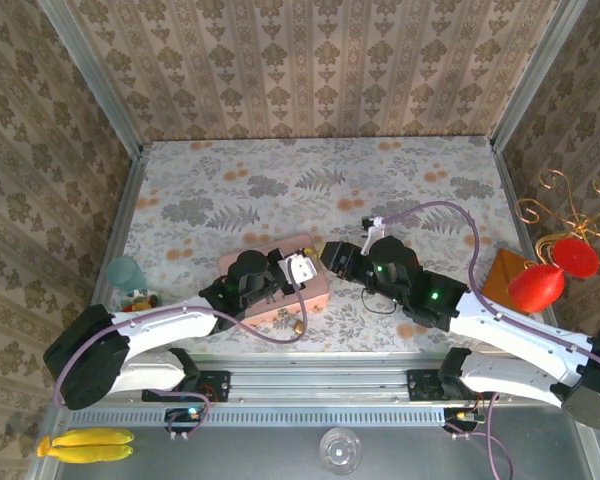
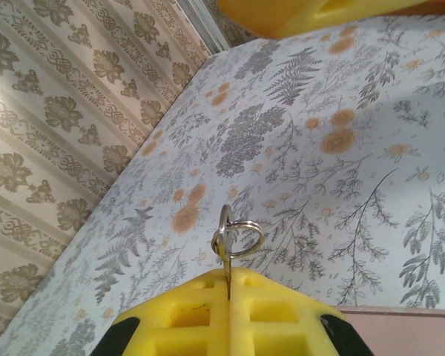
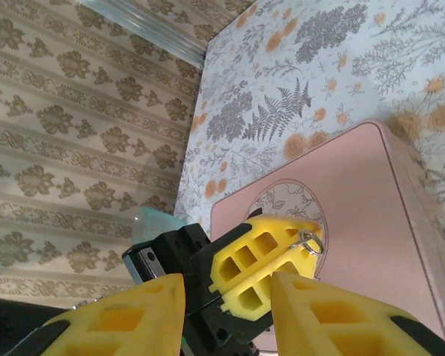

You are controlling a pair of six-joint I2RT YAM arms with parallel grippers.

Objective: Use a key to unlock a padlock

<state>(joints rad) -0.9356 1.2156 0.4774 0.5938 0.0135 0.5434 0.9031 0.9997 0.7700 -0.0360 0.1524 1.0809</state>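
My left gripper [image 1: 292, 268] hovers over the pink tin [image 1: 272, 262] and is shut on the key. The key's [image 2: 228, 256] blade is pinched between the yellow fingers, with its silver ring [image 2: 239, 238] sticking out past the tips. The left gripper [image 2: 228, 278] points to the right across the table. My right gripper [image 1: 336, 258] faces it from the right, a short gap away. In the right wrist view the right gripper [image 3: 228, 288] stands open, with the key ring [image 3: 310, 242] just beyond it. A tiny brass padlock [image 1: 296, 325] lies on the table by the tin's near edge.
A teal cup [image 1: 126, 272] and small bits stand at the left edge. An orange box [image 1: 505, 275], red balloon-like shapes [image 1: 537, 287] and a gold wire stand [image 1: 570, 205] sit at the right. Bananas [image 1: 85, 445] lie below the front rail. Patterned walls enclose the table.
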